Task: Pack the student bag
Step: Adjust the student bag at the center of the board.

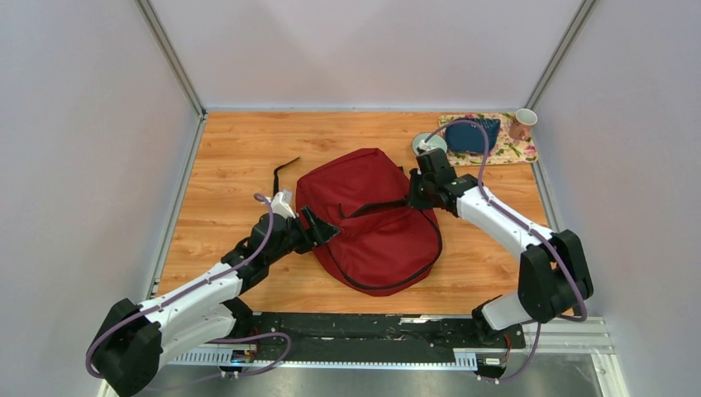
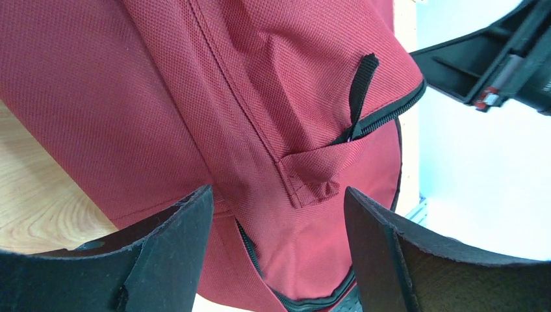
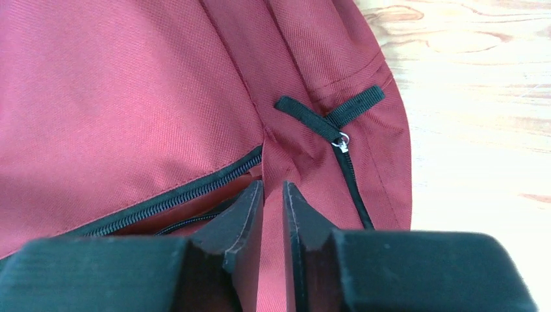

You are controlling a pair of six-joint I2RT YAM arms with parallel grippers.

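We find the student bag (image 1: 372, 223) lying flat mid-bench. Left gripper (image 2: 278, 195) at the bag's left side, jaws spread wide over the fabric. Right gripper (image 3: 273, 187) at its right side, jaws pinching a red fabric fold.

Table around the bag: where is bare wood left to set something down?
Free: the far-left wood between the left wall and the student bag, around the black strap; the near-right strip between bag and right arm. Crowded: far-right corner, with floral mat, blue pouch, cup.

Matt, coarse-woven red cloth student bag (image 1: 372, 219); smooth wood-grain table (image 1: 240, 165).
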